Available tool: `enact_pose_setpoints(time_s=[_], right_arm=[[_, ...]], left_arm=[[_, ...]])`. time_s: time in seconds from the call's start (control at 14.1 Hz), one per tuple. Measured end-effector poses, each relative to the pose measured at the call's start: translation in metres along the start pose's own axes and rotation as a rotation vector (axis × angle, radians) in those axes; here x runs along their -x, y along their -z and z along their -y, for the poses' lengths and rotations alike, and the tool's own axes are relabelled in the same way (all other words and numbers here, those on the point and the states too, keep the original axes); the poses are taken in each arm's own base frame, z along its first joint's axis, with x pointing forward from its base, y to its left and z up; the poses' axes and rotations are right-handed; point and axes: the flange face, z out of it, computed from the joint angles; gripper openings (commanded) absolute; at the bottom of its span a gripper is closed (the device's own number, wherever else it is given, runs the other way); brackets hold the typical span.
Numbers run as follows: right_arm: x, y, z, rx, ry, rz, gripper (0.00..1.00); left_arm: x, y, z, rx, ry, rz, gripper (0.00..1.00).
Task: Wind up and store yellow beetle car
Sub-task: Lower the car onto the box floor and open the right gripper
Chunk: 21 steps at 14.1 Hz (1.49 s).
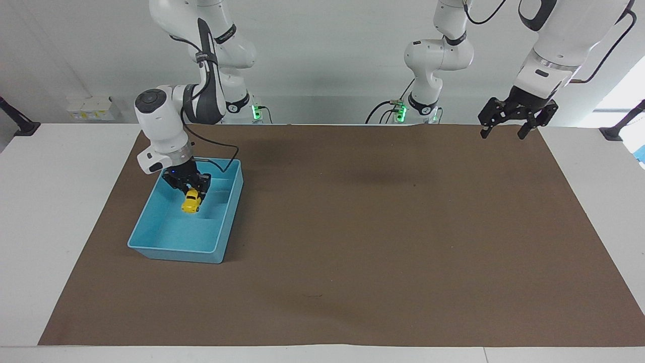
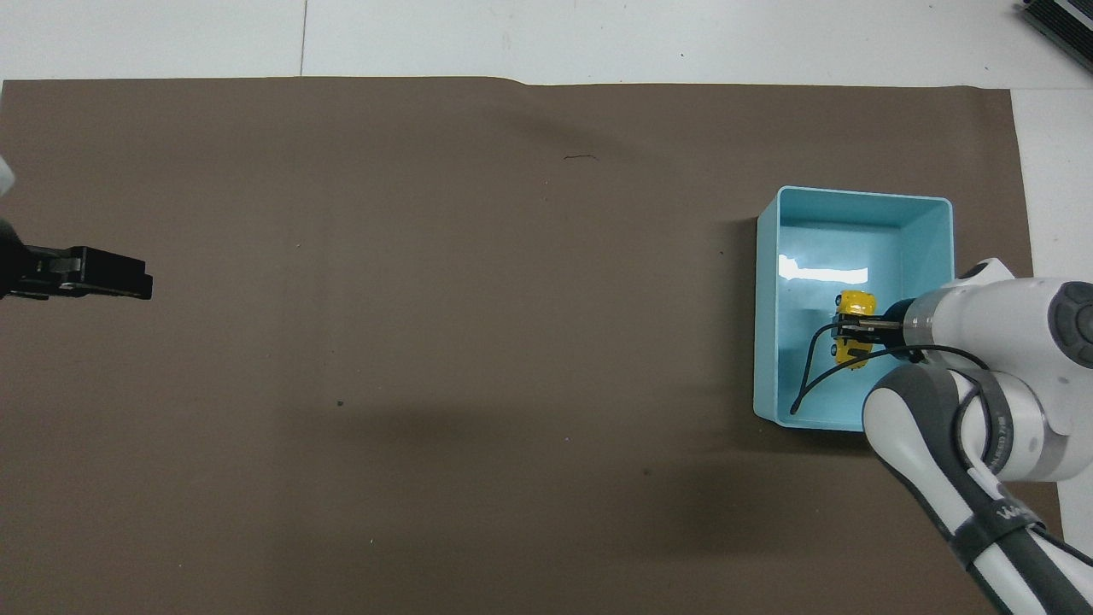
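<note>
A blue bin (image 1: 151,224) sits on a brown mat (image 1: 352,227) that covers most of a white table (image 1: 50,201), at the right arm's end of the table. The right gripper (image 1: 191,190) reaches down into the bin, its fingers clamped on the yellow beetle car (image 1: 191,202), a small bright yellow toy with black wheels. The car hangs level from the fingers inside the bin, over the half of the bin nearer to the robots; whether it touches the bin floor cannot be told. From overhead, the car (image 2: 854,316) shows under the gripper (image 2: 856,329), within the bin's walls (image 2: 766,307). A black cable runs from the right arm's wrist and loops down over the bin.

The left gripper (image 1: 505,128) waits well apart from the bin, raised over the mat's edge at the left arm's end of the table, its fingers spread wide and holding nothing. Overhead it (image 2: 141,284) shows as a dark shape at the picture's edge
</note>
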Motion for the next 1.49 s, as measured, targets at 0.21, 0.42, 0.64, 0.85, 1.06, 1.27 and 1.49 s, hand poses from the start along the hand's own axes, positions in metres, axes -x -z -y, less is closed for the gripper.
enact_pose_setpoints(time_s=[0.21,0.42,0.64,0.85,1.06,1.27,1.49], right_arm=[[0.002,-0.009,-0.003,-0.017,0.009,0.013,0.00],[0.004,-0.014,-0.003,-0.017,0.021,0.025,0.00],[0.005,-0.023,-0.003,-0.018,0.025,0.032,0.00],[0.006,-0.036,-0.003,-0.019,0.024,0.032,0.00],[0.006,-0.044,-0.002,-0.020,0.027,0.035,0.00],[0.006,-0.045,0.000,-0.021,0.029,0.038,0.14],[0.007,-0.045,0.002,-0.021,0.034,0.038,1.00]], left_arm=[[0.000,0.000,0.000,0.000,0.000,0.000,1.00],[0.000,0.000,0.000,0.000,0.000,0.000,1.00],[0.000,0.000,0.000,0.000,0.000,0.000,1.00],[0.000,0.000,0.000,0.000,0.000,0.000,1.00],[0.000,0.000,0.000,0.000,0.000,0.000,1.00],[0.000,0.000,0.000,0.000,0.000,0.000,1.00],[0.000,0.000,0.000,0.000,0.000,0.000,1.00]])
